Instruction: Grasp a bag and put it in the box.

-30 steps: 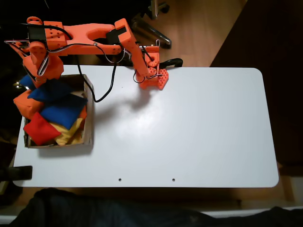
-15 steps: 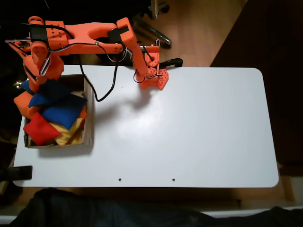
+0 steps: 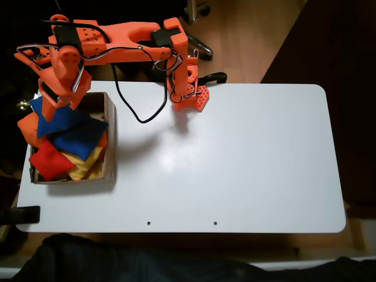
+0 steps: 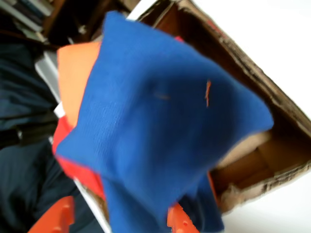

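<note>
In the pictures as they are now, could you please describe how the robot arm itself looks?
The arm is bright orange plastic with blocky links and small holes in the flat plates. Black motor blocks sit at its joints, and a black cable loops down over the white table. The orange gripper has thin metal wire loops beside it.

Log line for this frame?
stage: release | claw: above box | bag: on pile | table: bare
</note>
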Controlling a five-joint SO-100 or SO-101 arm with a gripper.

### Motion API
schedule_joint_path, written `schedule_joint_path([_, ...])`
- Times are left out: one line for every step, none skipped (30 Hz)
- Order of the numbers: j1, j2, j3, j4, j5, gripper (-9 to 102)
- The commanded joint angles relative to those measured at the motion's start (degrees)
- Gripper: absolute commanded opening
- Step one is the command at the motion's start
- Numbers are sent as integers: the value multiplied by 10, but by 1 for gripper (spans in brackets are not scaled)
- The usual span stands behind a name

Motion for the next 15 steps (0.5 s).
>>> schedule_joint_path([-16,47,6,-2,5,39])
schedule_joint_path([-18,54,11,-2,6,40])
schedule_joint_path([-21,59,14,-2,8,40])
schedule_joint_path([-24,64,18,-1,9,40])
schedule_joint_path([-26,69,21,-1,10,40])
schedule_joint_path([-28,73,23,-1,11,40])
schedule_joint_path([-30,76,25,-1,12,40])
schedule_joint_path([-33,80,25,-1,14,41])
schedule_joint_path([-35,83,27,-1,16,41])
schedule_joint_path([-38,85,28,-1,18,41])
schedule_joint_path([-41,90,29,-2,20,42])
schedule_joint_path([-45,95,31,-3,22,42])
schedule_joint_path([-47,101,34,-4,25,42])
schedule_joint_path([-52,107,37,-5,27,42])
schedule_joint_path([-55,115,41,-5,29,42])
